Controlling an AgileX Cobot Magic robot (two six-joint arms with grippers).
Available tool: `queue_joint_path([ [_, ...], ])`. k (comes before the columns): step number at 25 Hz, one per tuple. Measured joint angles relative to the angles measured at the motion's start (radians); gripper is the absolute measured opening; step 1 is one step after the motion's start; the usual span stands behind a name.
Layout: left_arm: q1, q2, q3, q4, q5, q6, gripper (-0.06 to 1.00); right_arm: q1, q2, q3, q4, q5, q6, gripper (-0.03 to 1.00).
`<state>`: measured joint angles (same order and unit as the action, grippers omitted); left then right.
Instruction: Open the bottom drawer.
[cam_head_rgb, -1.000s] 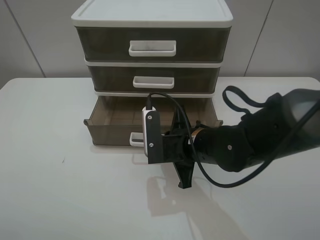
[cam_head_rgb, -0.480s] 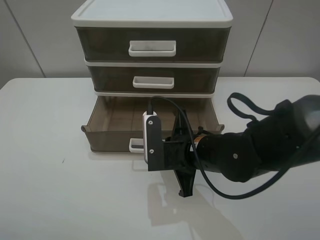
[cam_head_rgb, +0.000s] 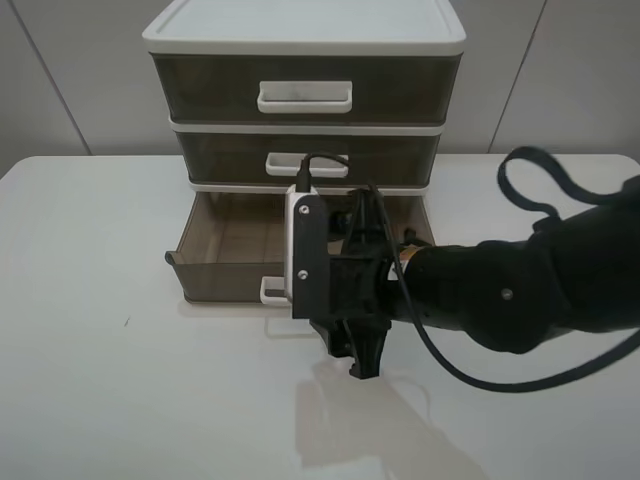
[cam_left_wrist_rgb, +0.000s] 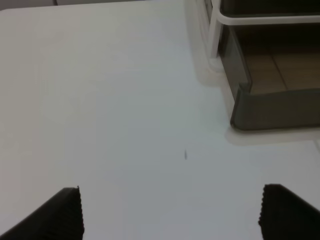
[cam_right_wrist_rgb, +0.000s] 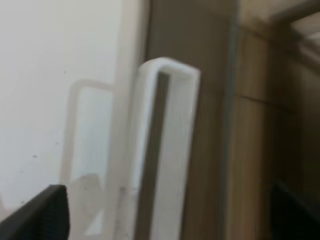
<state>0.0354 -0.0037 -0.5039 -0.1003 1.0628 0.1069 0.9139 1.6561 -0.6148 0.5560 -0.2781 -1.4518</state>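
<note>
The bottom drawer (cam_head_rgb: 225, 250) of the white-framed unit is pulled out over the table, and its white loop handle (cam_head_rgb: 272, 290) shows at the front. My right gripper (cam_head_rgb: 358, 295) hovers over the drawer's front, turned so one finger is on the table side and one over the drawer. In the right wrist view the handle (cam_right_wrist_rgb: 165, 150) lies between the wide-apart fingertips (cam_right_wrist_rgb: 40, 212), untouched, and the gripper is open. My left gripper (cam_left_wrist_rgb: 172, 215) is open and empty above the bare table, left of the drawer's corner (cam_left_wrist_rgb: 270, 107). It is out of the exterior view.
The middle drawer (cam_head_rgb: 308, 160) and top drawer (cam_head_rgb: 305, 95) are shut. The unit stands at the back of the white table (cam_head_rgb: 100, 380), against a grey wall. The right arm's black cable (cam_head_rgb: 540, 185) loops to the right.
The drawer slid out a little further, then stopped. The right gripper has risen and moved back toward the unit, over the drawer's front.
</note>
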Motion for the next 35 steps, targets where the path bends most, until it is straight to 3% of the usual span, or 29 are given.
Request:
queue_joint_path([
  [7,0.000,0.000,0.000,0.000,0.000,0.000,0.72,0.020,-0.226,0.000,0.088,0.195,0.040,0.71],
  [10,0.000,0.000,0.000,0.000,0.000,0.000,0.72,-0.052,-0.303,0.000,0.148,0.258,0.205,0.71],
  [13,0.000,0.000,0.000,0.000,0.000,0.000,0.72,-0.205,-0.372,0.000,0.138,0.337,0.473,0.71],
  [16,0.000,0.000,0.000,0.000,0.000,0.000,0.72,-0.375,-0.460,0.000,0.035,0.475,0.753,0.73],
  [20,0.000,0.000,0.000,0.000,0.000,0.000,0.72,-0.580,-0.646,0.000,-0.212,0.657,1.146,0.75],
  [23,0.000,0.000,0.000,0.000,0.000,0.000,0.72,-0.709,-0.826,0.000,-0.385,0.785,1.375,0.75],
  [28,0.000,0.000,0.000,0.000,0.000,0.000,0.72,-0.828,-1.167,0.000,-0.500,0.992,1.500,0.75],
  [35,0.000,0.000,0.000,0.000,0.000,0.000,0.72,-0.837,-1.515,0.000,-0.562,1.137,1.501,0.75],
])
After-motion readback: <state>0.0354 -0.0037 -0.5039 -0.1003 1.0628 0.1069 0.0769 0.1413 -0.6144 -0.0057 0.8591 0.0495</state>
